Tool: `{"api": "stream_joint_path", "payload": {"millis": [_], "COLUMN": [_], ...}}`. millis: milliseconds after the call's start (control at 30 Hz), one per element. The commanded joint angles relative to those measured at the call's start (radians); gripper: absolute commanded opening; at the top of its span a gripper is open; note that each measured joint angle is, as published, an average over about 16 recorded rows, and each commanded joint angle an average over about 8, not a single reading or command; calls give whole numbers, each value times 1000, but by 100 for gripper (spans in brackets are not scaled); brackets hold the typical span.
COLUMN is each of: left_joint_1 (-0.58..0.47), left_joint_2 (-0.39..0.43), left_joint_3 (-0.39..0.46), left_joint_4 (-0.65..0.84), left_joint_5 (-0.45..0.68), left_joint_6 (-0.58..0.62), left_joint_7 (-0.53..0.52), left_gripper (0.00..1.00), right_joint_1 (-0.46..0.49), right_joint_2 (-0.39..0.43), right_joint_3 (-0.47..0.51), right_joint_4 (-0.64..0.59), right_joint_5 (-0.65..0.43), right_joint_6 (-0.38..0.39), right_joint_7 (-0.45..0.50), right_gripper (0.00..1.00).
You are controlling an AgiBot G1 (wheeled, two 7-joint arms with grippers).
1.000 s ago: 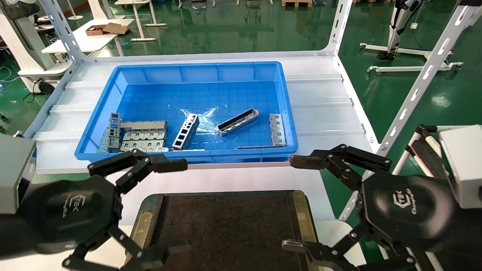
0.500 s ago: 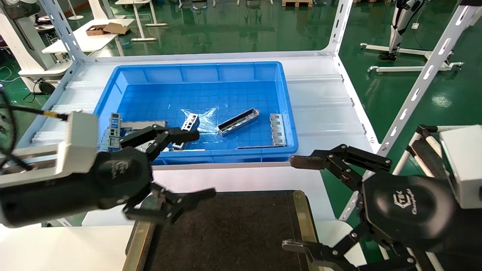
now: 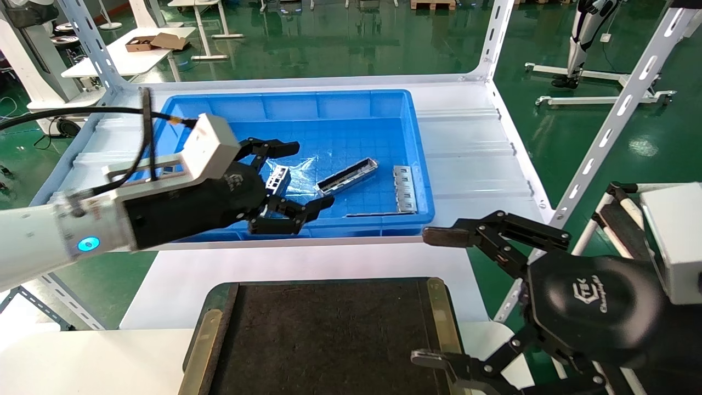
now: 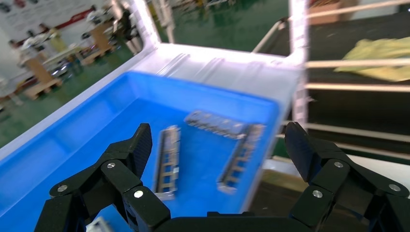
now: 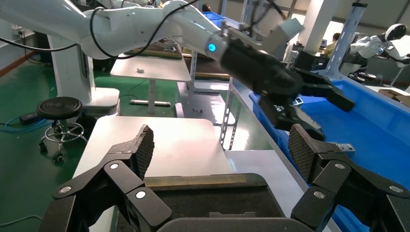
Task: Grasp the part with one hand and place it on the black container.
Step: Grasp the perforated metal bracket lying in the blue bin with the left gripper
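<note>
Left hand [image 3: 285,181] hovers spread wide over the blue bin [image 3: 181,109]. Part [image 3: 346,177] lies inside, just beside it. Likely stiff, light, slippery; pinch across its long rims mid-length.

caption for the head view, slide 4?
Left hand, open, reaches over the blue bin toward the part; black container empty.

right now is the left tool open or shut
Open. The left tool hovers over the blue bin with its fingers spread wide, gripping nothing; the part lies loose just beyond.
</note>
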Motion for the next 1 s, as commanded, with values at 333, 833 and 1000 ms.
{"api": "stream_joint_path", "payload": {"millis": [333,833,1000], "left_joint_1": [-153,-303,-306], "left_joint_2": [208,438,456], "left_joint_3": [71,89,119], "left_joint_4": [323,773,812], "left_joint_5": [143,181,160], "left_joint_6": [-128,-297,-333], "left_joint_7": [78,265,268], "left_gripper": [100,100,100], "right_joint_1": [0,0,0], "right_joint_2": [0,0,0], "right_joint_3": [0,0,0], "right_joint_4": [0,0,0], "right_joint_5": [0,0,0], "right_joint_6": [0,0,0], "right_joint_7": [0,0,0], "right_gripper": [100,100,100]}}
